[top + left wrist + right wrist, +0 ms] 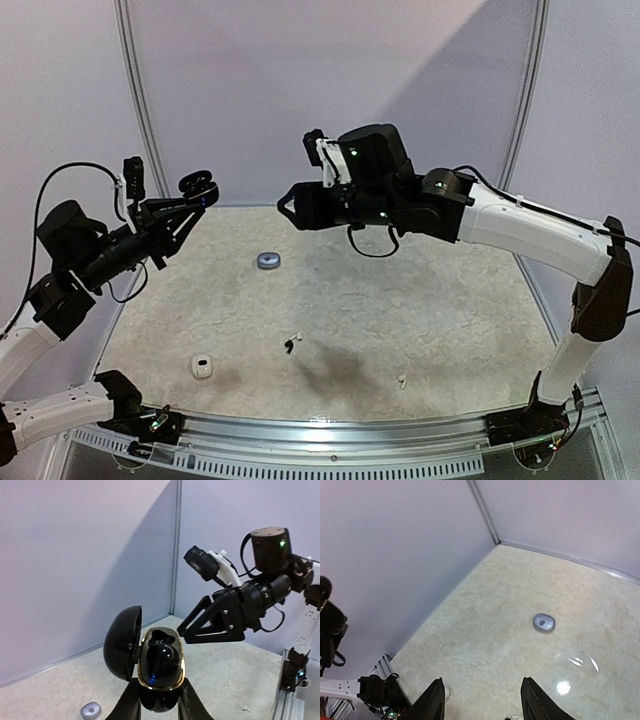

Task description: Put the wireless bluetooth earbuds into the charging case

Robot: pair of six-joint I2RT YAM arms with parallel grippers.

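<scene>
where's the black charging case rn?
Top view, left side: the black case, lid open, is held off the table in the left gripper, facing the right gripper.

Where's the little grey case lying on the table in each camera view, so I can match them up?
Top external: the grey case lies left of centre, toward the back wall.
Left wrist: it sits in the bottom-left corner, below and left of the open black case.
Right wrist: it lies right of centre.
Shared landmark: the speckled beige tabletop it rests on, seen in all three views.
</scene>
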